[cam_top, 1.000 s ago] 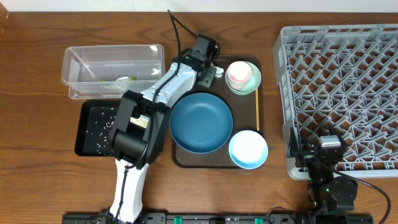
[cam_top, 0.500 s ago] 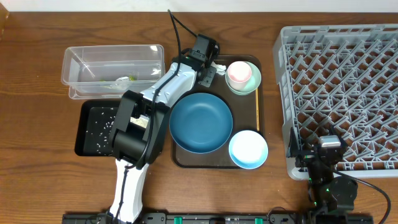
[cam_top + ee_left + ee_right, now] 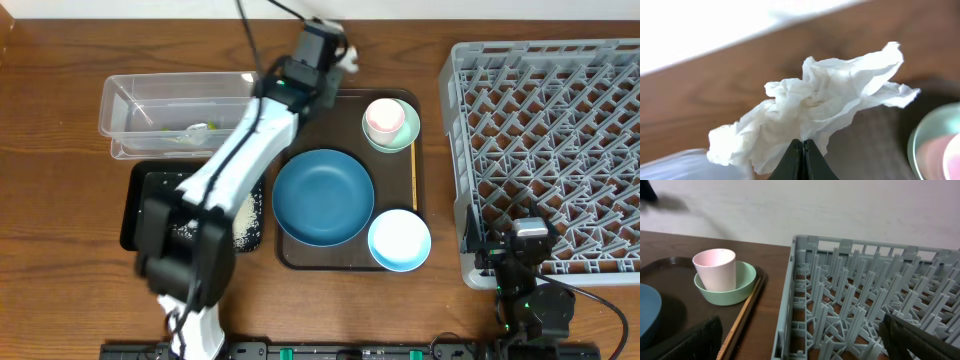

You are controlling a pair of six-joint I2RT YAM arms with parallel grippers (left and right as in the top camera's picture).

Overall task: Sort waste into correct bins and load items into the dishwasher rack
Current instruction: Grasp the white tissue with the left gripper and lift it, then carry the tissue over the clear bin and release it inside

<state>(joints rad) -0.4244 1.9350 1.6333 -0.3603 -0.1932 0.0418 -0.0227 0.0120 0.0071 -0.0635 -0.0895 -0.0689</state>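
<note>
White and papery, the crumpled tissue (image 3: pixel 820 107) is all creases and soft folds. It hangs from the left pincer (image 3: pixel 801 150), whose two dark fingertips are pressed together on its lower edge. In the left wrist view its long axis slants from a rounded lump at lower left up to a pointed flap at upper right. From overhead it shows as a small white scrap past the back edge of the brown serving tray (image 3: pixel 412 180), lifted clear of the wooden counter (image 3: pixel 60 280).

Half a second ago the left pincer was low at the tray's back corner, just beside the pale green bowl (image 3: pixel 400 143). Now it has risen and swung toward the back of the counter with the tissue in it, and the arm is smeared with motion. Nothing else has shifted.

On the tray, the glossy round dark blue bowl (image 3: pixel 322 197) sits in the middle, the small light blue bowl (image 3: pixel 399 240) near the front corner, and the pale green bowl at the back with the smooth pink cup (image 3: pixel 384 117) standing upright inside it.

Left of the tray, the clear plastic tub (image 3: pixel 180 105) holds the small green-yellow wrapper (image 3: pixel 200 130). The shallow black tray (image 3: pixel 140 215) in front of it carries loose white rice grains (image 3: pixel 245 215).

The grey plastic rack (image 3: pixel 550 150), a lattice of pegs with open grid walls, stands at the right with nothing in it. The right pincer (image 3: pixel 800 330) rests at its near edge, fingers spread wide apart and holding nothing, as before.
</note>
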